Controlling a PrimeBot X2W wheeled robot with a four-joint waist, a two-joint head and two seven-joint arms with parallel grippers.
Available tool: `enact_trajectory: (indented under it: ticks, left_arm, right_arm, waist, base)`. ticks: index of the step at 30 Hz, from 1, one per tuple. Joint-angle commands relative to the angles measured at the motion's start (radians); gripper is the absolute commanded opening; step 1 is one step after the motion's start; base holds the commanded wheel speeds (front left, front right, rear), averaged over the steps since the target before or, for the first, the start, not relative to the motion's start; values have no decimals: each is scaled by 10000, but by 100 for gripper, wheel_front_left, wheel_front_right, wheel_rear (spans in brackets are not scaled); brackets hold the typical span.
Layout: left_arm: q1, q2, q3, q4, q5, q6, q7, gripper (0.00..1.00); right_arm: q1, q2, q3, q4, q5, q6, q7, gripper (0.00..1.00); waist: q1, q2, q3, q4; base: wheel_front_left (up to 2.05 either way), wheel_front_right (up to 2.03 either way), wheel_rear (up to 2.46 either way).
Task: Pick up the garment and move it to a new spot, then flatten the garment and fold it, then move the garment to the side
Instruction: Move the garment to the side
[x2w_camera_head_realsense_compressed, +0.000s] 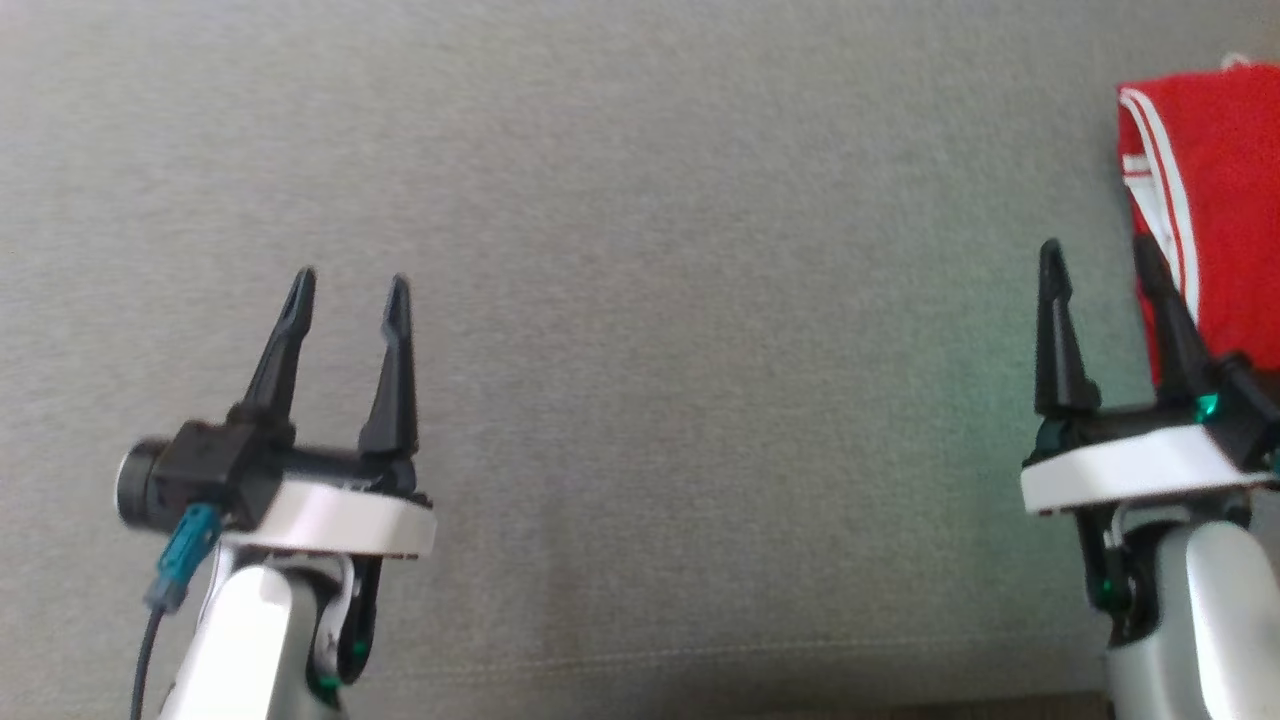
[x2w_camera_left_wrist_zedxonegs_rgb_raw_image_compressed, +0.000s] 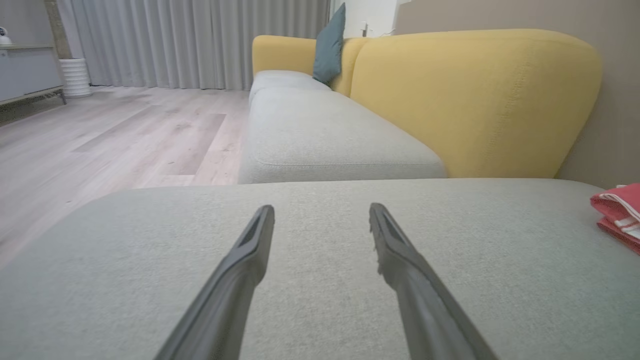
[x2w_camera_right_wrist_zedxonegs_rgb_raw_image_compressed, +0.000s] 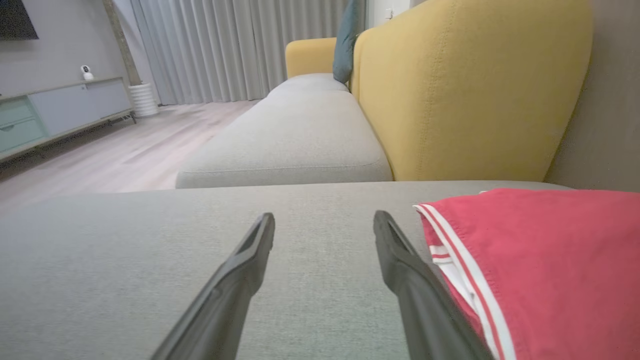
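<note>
I see the folded red garment with white stripes (x2w_camera_head_realsense_compressed: 1215, 200) at upper right — my left gripper (x2w_camera_head_realsense_compressed: 348, 290) and right gripper (x2w_camera_head_realsense_compressed: 1098, 258) both spread, empty, over the grey fabric cushion (x2w_camera_head_realsense_compressed: 640, 300).

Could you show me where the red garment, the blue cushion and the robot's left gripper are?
red garment (x2w_camera_right_wrist_zedxonegs_rgb_raw_image_compressed: 545, 260): right wrist view, on its flat top face.
blue cushion (x2w_camera_left_wrist_zedxonegs_rgb_raw_image_compressed: 331, 47): left wrist view, on its middle.
left gripper (x2w_camera_head_realsense_compressed: 352, 277): head view, midway between its fingertips.
</note>
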Motion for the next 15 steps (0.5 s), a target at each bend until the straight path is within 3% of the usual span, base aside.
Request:
enact_trajectory:
  ticks: [1, 15]
  left_arm:
    - [-52, 37, 450, -263, -79, 66, -49, 100]
    - [1045, 32, 547, 356, -261, -15, -46, 100]
  right_arm:
    - [99, -30, 296, -461, 183, 37, 33, 100]
    - [1813, -23, 577, -1037, 710, 37, 362, 100]
  waist:
    - [1, 0, -425, 383]
    - [1, 0, -1847, 556]
  base:
    - [0, 0, 0]
    - [0, 0, 0]
